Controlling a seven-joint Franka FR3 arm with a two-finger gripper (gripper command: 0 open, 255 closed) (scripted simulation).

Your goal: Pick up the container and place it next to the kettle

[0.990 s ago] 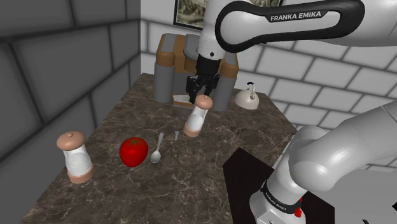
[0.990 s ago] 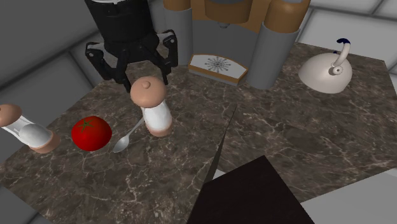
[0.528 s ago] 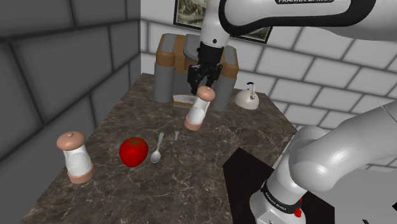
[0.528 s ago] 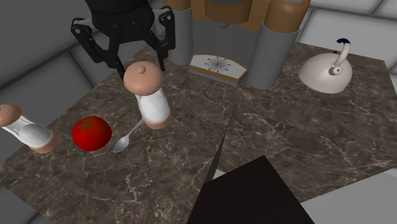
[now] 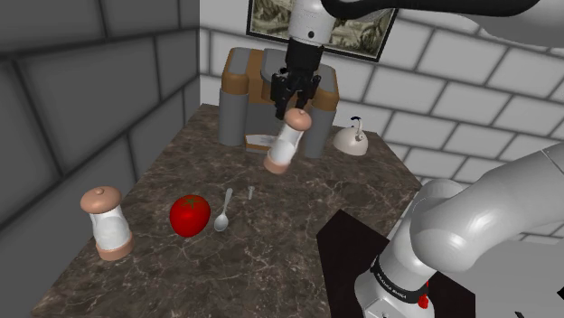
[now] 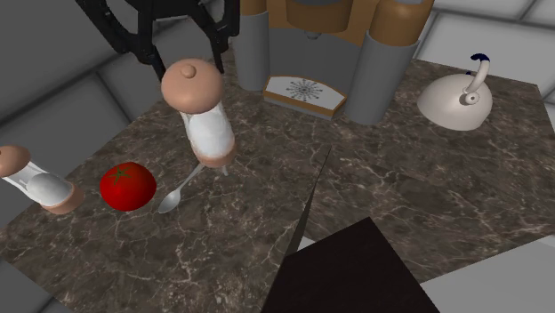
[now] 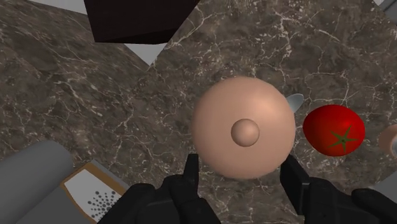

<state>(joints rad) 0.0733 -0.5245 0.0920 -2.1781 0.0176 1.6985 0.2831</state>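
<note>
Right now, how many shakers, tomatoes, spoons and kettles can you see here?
Shakers: 2, the raised shaker and the standing shaker
Tomato: 1
Spoon: 1
Kettle: 1
Total: 5

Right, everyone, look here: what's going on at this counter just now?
The white arm's black pincer grips a container by its rounded tan top and holds it, tilted, clear of the dark marbled counter. The pale kettle stands apart from it, beyond the machine at the back, so the container is not yet beside it. A second, similar container, a red tomato and a spoon lie on the counter.
</note>
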